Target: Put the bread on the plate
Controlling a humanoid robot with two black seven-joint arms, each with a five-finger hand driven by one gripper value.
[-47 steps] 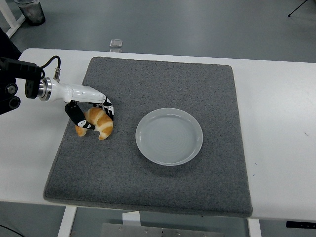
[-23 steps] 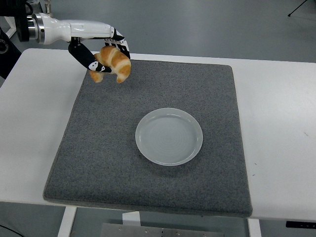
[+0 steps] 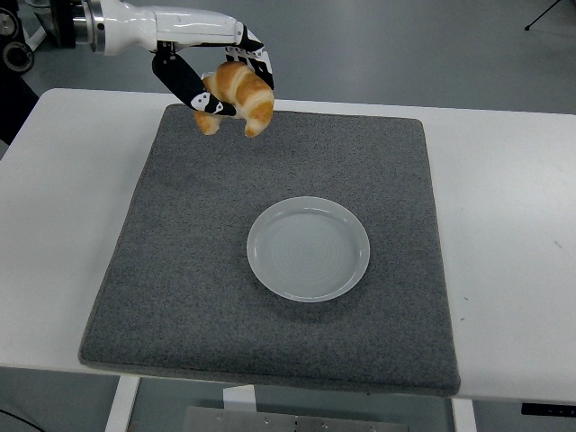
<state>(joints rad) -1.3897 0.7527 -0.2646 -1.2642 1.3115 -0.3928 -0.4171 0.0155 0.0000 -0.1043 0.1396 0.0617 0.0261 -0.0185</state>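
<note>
The bread is a golden croissant (image 3: 241, 97). My left hand (image 3: 223, 83) is shut on it and holds it high in the air over the far left part of the grey mat (image 3: 270, 342). The arm comes in from the upper left edge. The white round plate (image 3: 309, 248) lies empty on the middle of the mat, to the right of and nearer than the hand. The right arm is out of view.
The grey mat covers most of the white table (image 3: 513, 225). A small grey object (image 3: 212, 80) lies on the floor beyond the table's far edge. A dark bin (image 3: 56, 20) stands at the top left.
My left hand lifted the croissant off the mat's left side, raised it high, and has moved it right towards the plate's side.
</note>
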